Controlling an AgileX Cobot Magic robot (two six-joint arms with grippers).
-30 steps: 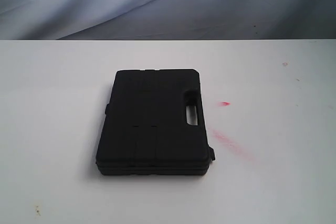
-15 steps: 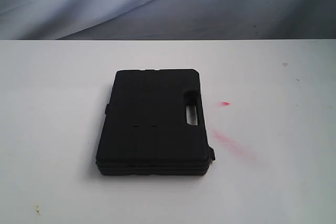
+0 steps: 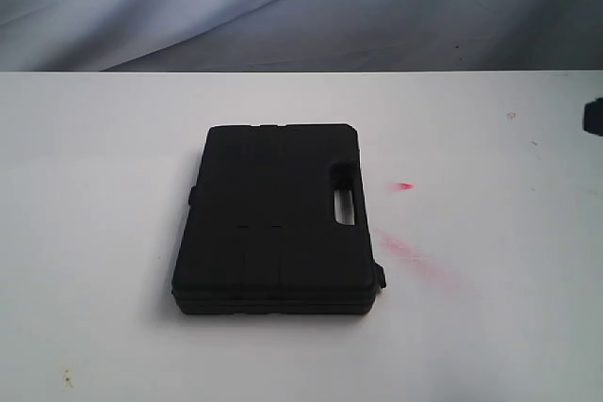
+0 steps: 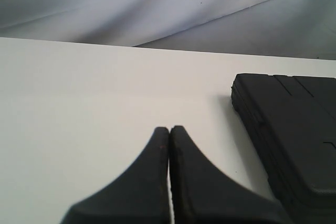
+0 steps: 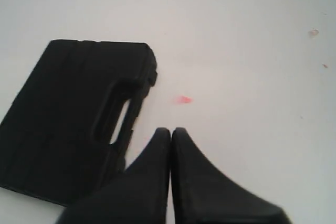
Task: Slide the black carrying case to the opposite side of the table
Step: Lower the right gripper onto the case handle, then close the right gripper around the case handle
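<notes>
Lying flat and shut near the middle of the large white flat tabletop, the black rectangular plastic carrying case has its handle cut-out along the right-hand edge in the exterior view. The closed lid hides whatever is inside. A faint red smear and a small red spot mark the white surface just right of the case, and a creased grey-blue cloth backdrop hangs behind the table. The left gripper has its dark fingers pressed together on nothing, over bare table beside the case. The right gripper is likewise closed and empty, near the handle side; it does not touch the case. A dark shape cut off at the exterior view's right edge is too small to identify.
</notes>
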